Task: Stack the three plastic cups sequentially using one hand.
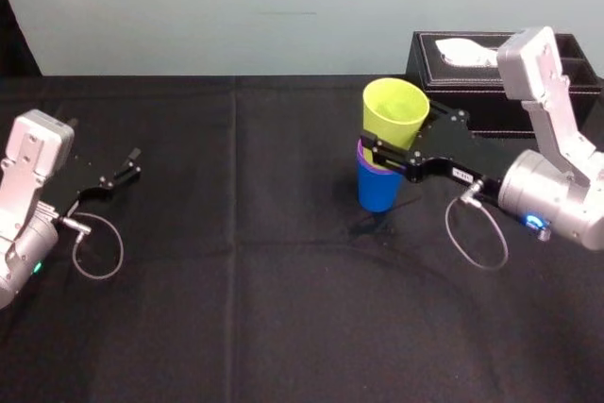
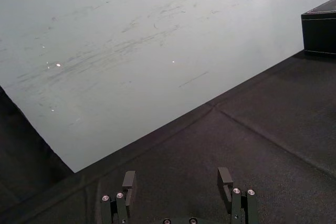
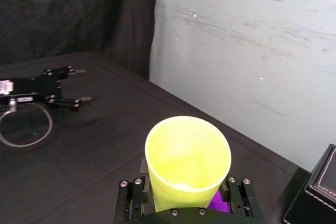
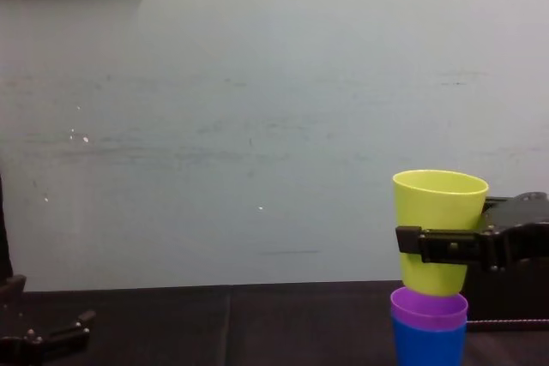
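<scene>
My right gripper (image 1: 392, 159) is shut on the yellow-green cup (image 1: 394, 110), its jaws pressed to the cup's lower half. The cup is upright, with its base right at the mouth of the purple cup (image 4: 429, 306). That purple cup sits nested in the blue cup (image 4: 427, 345), which stands on the black tablecloth. In the right wrist view the yellow-green cup (image 3: 188, 161) is between the fingers (image 3: 231, 192), and a sliver of the purple cup (image 3: 218, 200) shows below it. My left gripper (image 1: 135, 162) rests open at the far left of the table, holding nothing.
A black tissue box (image 1: 500, 82) stands at the back right, close behind my right arm. A cable loop (image 1: 477, 233) hangs from the right wrist. A pale wall runs along the table's far edge. Bare black cloth (image 1: 236, 261) lies between the arms.
</scene>
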Controlling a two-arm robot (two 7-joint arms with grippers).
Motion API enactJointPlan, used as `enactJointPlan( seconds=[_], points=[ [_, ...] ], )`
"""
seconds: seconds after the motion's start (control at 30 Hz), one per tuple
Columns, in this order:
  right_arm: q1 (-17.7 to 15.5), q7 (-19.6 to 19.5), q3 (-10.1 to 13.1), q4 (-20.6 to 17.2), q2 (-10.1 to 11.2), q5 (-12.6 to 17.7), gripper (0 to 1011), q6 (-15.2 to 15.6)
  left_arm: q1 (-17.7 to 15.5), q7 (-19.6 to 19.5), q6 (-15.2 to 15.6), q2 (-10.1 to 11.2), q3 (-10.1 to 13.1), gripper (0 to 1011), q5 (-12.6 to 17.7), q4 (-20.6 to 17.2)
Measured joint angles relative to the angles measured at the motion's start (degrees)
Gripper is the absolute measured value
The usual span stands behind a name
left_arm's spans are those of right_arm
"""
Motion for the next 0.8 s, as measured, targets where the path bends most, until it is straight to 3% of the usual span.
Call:
enactJointPlan(
  seconds=[0.43,0.8],
  points=[
    [5.22,-1.48,-1.91,8.33,-4.17,-1.94,723,-1.1,0.0,0.0,0.0,0.0,0.0,1011,0.0,0.0],
    [7.29,-1.56,-2.26,13.3,-6.11,-3.43,724,-2.17,0.0,0.0,0.0,0.0,0.0,1012,0.0,0.0]
  ],
)
